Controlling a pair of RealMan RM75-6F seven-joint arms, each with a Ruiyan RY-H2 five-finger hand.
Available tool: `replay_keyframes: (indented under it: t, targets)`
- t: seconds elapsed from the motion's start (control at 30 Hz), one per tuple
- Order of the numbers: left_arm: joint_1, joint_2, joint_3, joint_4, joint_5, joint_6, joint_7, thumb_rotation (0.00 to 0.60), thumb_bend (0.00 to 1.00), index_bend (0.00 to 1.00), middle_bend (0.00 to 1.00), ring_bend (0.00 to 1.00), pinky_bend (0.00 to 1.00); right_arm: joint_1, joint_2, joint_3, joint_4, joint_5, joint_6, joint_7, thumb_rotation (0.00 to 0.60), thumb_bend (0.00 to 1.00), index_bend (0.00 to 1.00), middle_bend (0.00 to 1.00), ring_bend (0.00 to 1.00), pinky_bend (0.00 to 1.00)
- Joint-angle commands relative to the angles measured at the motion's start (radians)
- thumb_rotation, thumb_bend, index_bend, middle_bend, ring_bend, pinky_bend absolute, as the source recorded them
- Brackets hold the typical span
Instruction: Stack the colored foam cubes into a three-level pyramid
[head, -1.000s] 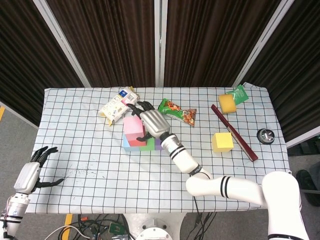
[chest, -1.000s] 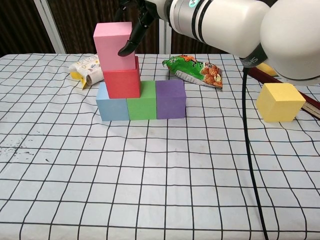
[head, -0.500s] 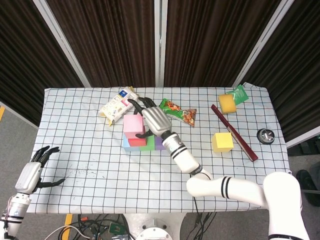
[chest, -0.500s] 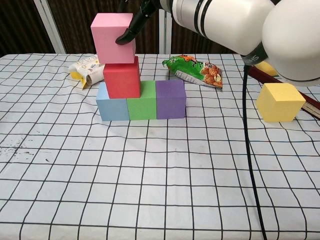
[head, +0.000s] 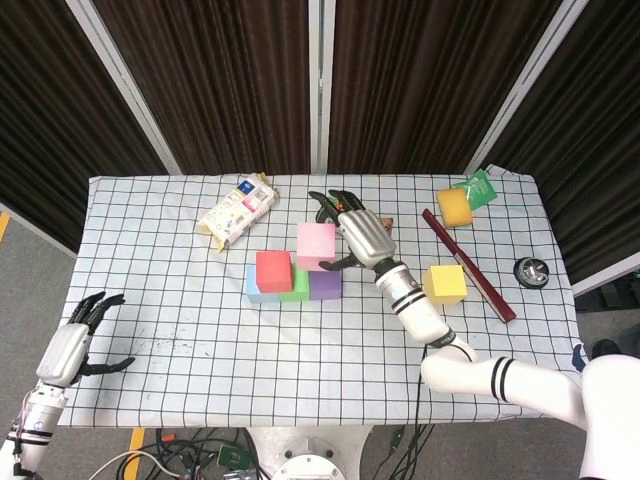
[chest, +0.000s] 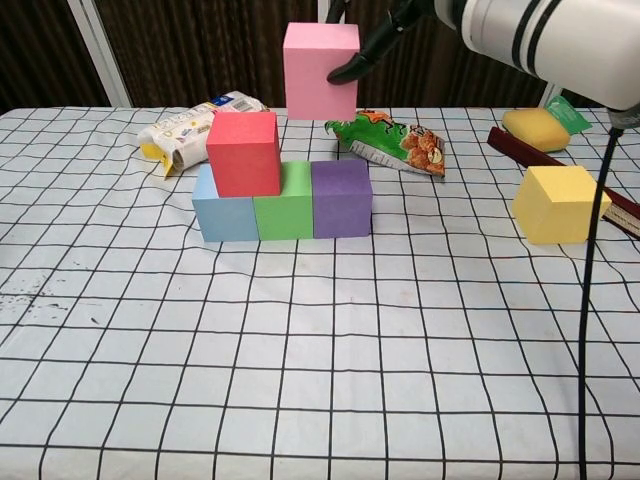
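The right hand (head: 362, 236) holds the pink cube (chest: 320, 71) in the air, above the purple cube (chest: 341, 198). Left of the purple cube sit the green cube (chest: 284, 212) and blue cube (chest: 222, 214); the red cube (chest: 243, 153) rests on those two. The yellow cube (chest: 559, 203) lies well right of the purple cube on the bench (chest: 300, 350). The left hand (head: 72, 345), fingers spread and empty, hangs far left of it.

- blue cube (chest: 216, 213), green cube (chest: 284, 211), purple cube (chest: 341, 197): base row on the table, side by side, faces touching, blue leftmost
- red cube (chest: 243, 152): second level, sits upright over the blue/green seam
- pink cube (chest: 320, 70): in the air, gripped by the right hand (head: 362, 232), above the green/purple end of the row, clear of the red one
- yellow cube (chest: 559, 203): alone on the table, well apart to the right
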Motion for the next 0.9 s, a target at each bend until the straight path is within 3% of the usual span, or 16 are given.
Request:
replay_keyframes:
  t: [0.03,0.4,0.9]
  targets:
    - [-0.002,-0.003,0.000,-0.002,0.001,-0.002,0.007,0.600,0.00,0.11,0.16,0.03,0.01,-0.025,0.015,-0.027,0.014,-0.032,-0.023,0.040,0.600,0.18,0.00,0.49,0.03,0.00]
    - [-0.003,-0.004,-0.002,-0.006,-0.019,-0.018,0.019,0.600,0.00,0.11,0.16,0.03,0.01,-0.039,-0.064,-0.092,0.119,-0.182,0.010,0.081,0.600,0.18,0.00,0.49,0.03,0.00]
    - [-0.002,-0.007,-0.004,0.014,-0.022,-0.017,-0.003,0.600,0.00,0.11,0.16,0.03,0.01,-0.038,-0.168,-0.089,0.222,-0.220,0.028,0.120,0.600,0.18,0.00,0.49,0.04,0.00]
